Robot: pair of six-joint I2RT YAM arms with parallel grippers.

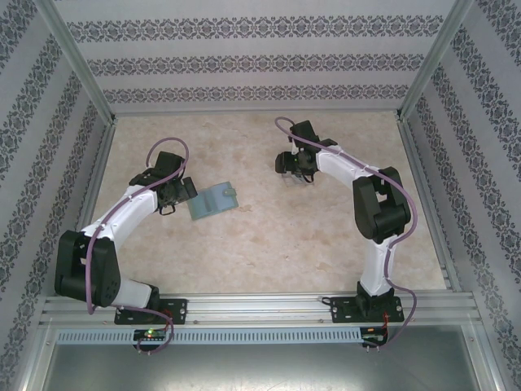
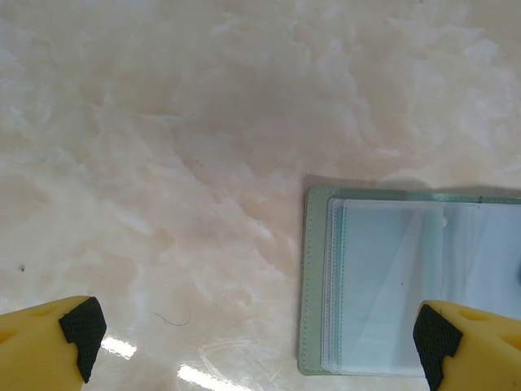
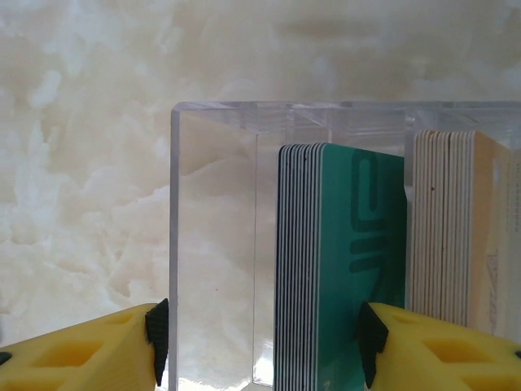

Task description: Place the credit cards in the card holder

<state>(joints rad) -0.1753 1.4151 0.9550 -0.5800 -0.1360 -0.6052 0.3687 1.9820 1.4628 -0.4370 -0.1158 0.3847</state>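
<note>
- Top view: the card holder lies on the table, just beside the left gripper. The right gripper hangs well apart from it, farther back and to the right.
- Left wrist: the left gripper is spread wide and grips nothing. The card holder lies open beneath it, its clear sleeves apparently empty — so no card seems filed yet.
- Right wrist: the right gripper stands partly spread, straddling the credit cards, a teal stack upright in a clear box, with a pale stack alongside. One pad sits off the teal stack, so nothing looks clamped — picking, carrying and inserting all remain.
</note>
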